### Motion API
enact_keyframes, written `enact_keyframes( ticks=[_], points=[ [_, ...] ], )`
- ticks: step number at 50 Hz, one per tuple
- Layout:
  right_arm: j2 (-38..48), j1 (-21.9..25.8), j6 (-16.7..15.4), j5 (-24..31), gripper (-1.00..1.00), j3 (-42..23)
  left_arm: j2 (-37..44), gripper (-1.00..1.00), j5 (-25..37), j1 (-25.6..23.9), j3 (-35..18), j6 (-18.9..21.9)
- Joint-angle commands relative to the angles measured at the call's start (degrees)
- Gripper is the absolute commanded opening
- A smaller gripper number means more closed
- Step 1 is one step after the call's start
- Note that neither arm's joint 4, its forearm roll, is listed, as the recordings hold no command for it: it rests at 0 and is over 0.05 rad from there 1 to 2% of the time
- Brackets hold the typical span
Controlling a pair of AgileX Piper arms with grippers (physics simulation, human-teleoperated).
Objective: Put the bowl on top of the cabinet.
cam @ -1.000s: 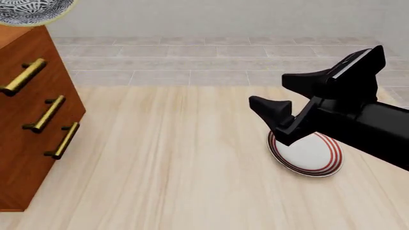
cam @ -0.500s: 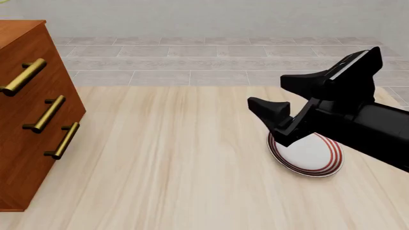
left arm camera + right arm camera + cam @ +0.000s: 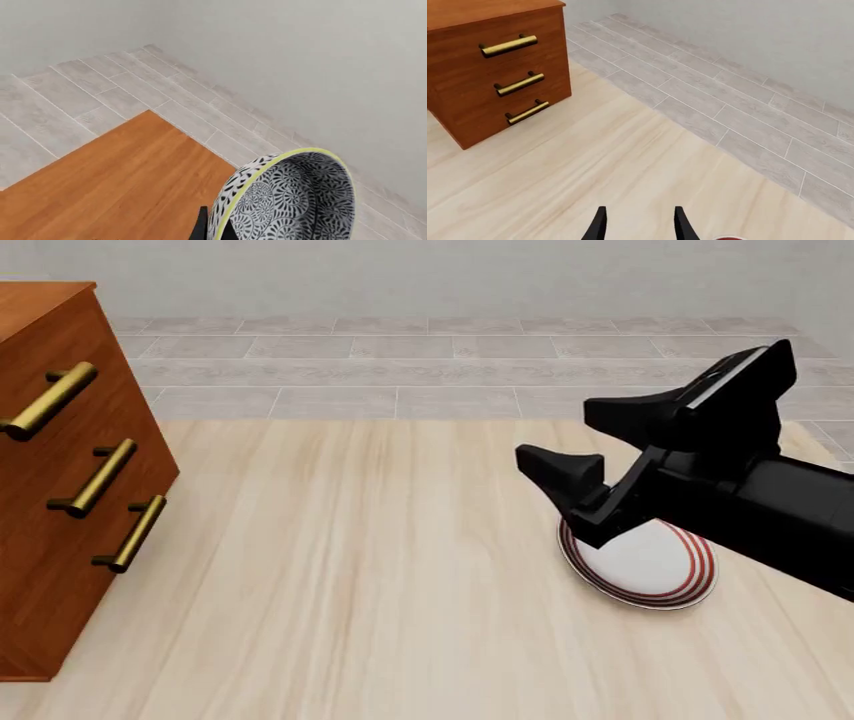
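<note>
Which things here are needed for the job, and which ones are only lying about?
For the job:
- bowl, held by the left gripper
- cabinet

Lying about:
- plate with red rings, on the table
- right gripper, open and holding nothing

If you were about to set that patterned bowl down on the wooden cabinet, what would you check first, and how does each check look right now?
1. Bowl held by the left arm: ok, a dark finger shows at its rim.
2. Bowl over the cabinet top: ok, wood lies below it.
3. Visible part of the top free of objects: ok.
4. Bowl level: not ok, it looks tilted.
5. Height above the top: cannot tell.
6. Right gripper out of the way: ok, open over the table near the plate.
</note>
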Motion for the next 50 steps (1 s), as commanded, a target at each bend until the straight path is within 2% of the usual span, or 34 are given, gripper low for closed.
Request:
enact_keyframes(
  ticks=[1,21,35,38,50],
  points=[
    [-0.07,0.04,0.06,0.02,1.0,0.05,0.52,-1.0,-2.11,2.02,2.08,-3.25],
    [-0.57,-0.02,0.17,0.48,1.0,-0.18,3.1,-1.0,-3.68,4.88,5.1,-6.72],
    [-0.68,0.06,0.15,0.5,1.0,-0.14,3.98,-1.0,-4.88,7.66,6.09,-7.79],
    [-0.83,0.03,0.21,0.59,1.0,-0.2,6.56,-1.0,-3.57,9.18,5.37,-7.02],
    [-1.02,-0.05,0.3,0.77,1.0,-0.34,6.01,-1.0,-5.83,6.92,8.44,-9.82]
  ],
)
